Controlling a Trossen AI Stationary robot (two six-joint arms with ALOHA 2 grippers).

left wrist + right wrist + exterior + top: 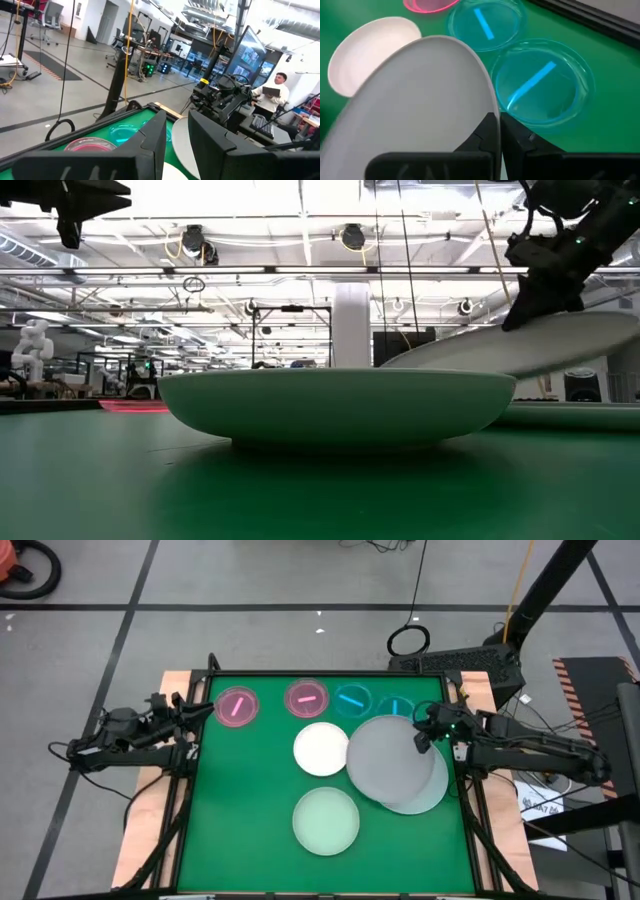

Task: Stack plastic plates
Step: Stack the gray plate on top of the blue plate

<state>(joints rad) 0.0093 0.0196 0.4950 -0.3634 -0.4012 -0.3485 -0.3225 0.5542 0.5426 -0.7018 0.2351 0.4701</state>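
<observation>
My right end effector [421, 740] is clamped on the grey plate's [390, 758] rim, holding it tilted above another large pale plate [428, 795] — partly over it. Nearby on the desk [240, 820]: white plate [320, 748], two blue plates [542, 82] (translucent). My left end effector [195, 720] waits slightly open, empty, at the desk's left edge.
</observation>
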